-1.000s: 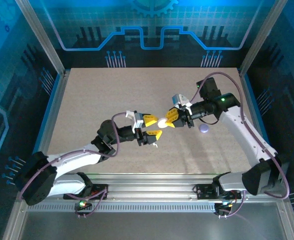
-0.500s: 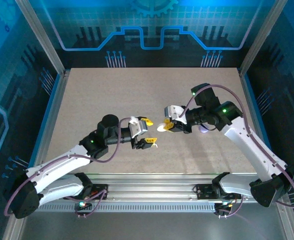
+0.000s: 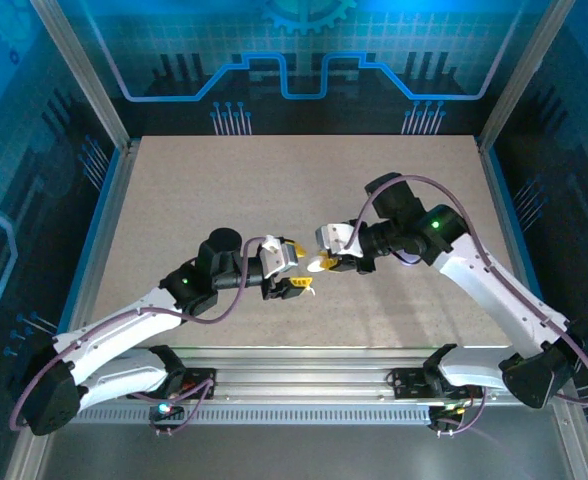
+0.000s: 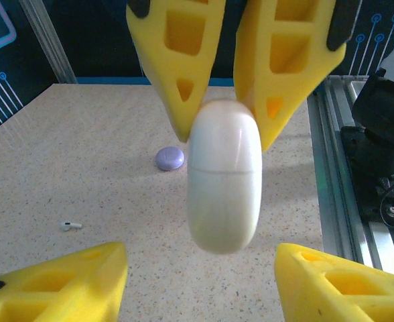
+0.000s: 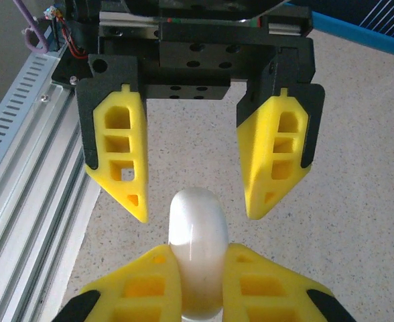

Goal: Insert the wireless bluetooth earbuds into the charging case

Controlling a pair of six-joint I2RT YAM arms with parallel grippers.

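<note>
A: Case position?
B: The white charging case [image 4: 224, 194] is off the table, over its middle toward the near edge. The right gripper [image 3: 326, 262] is clamped on one end. The lid seam looks closed.

A: Left side?
B: The left gripper [image 3: 296, 265] has its fingers spread wide with nothing in them, facing the right one nose to nose.

A: Axis?
B: The case's long axis runs straight out of the right fingers toward the left gap. Its free end is about at the left fingertips, centred; I can't tell if it is between them yet. The left arm is the nearer taker, and I'd judge it only needs to advance and close.

A: Earbuds?
B: One white earbud [image 4: 70, 225] lies on the table [image 4: 116, 194], beyond a lavender case [image 4: 170, 158] from the near-edge rail, well apart from both grippers.
</note>
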